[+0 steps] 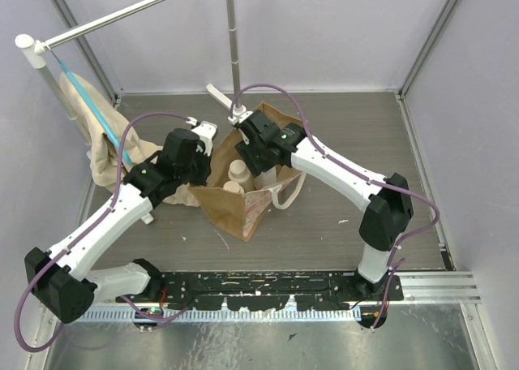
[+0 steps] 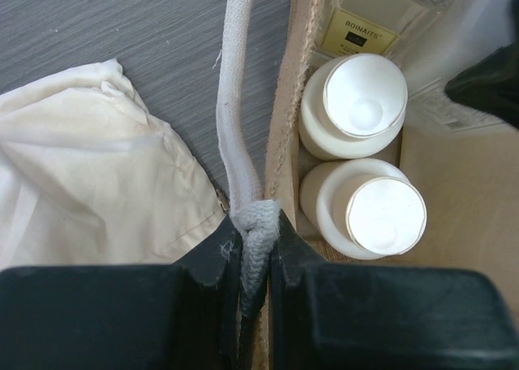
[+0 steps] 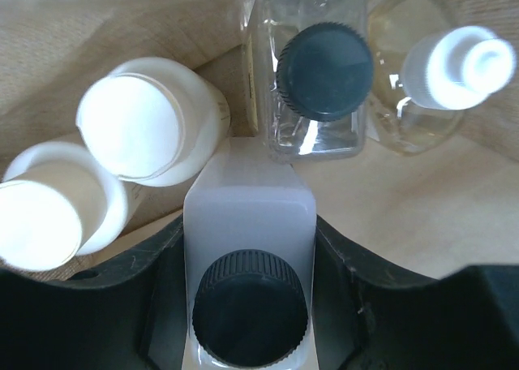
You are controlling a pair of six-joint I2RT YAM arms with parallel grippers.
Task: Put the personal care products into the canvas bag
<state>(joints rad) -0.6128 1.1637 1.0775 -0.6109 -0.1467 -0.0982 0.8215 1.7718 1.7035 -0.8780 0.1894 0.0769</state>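
The tan canvas bag (image 1: 243,212) stands open mid-table. My left gripper (image 1: 209,151) is shut on its cream loop handle (image 2: 253,240) at the bag's left rim (image 2: 285,126). Two cream round bottles (image 2: 357,102) (image 2: 369,212) stand upright inside, also in the top view (image 1: 238,174). My right gripper (image 3: 250,224) is down inside the bag, shut on the white square dark-capped bottle (image 3: 248,195). Beyond it stand a slim clear dark-capped bottle (image 3: 320,70), a white-capped bottle (image 3: 442,70) and the two round ones (image 3: 142,122) (image 3: 40,216).
A beige cloth with a blue strap (image 1: 105,143) hangs from a rail at the left and lies against the bag's left side (image 2: 89,167). A metal pole (image 1: 233,37) rises behind the bag. Enclosure walls bound the back and sides.
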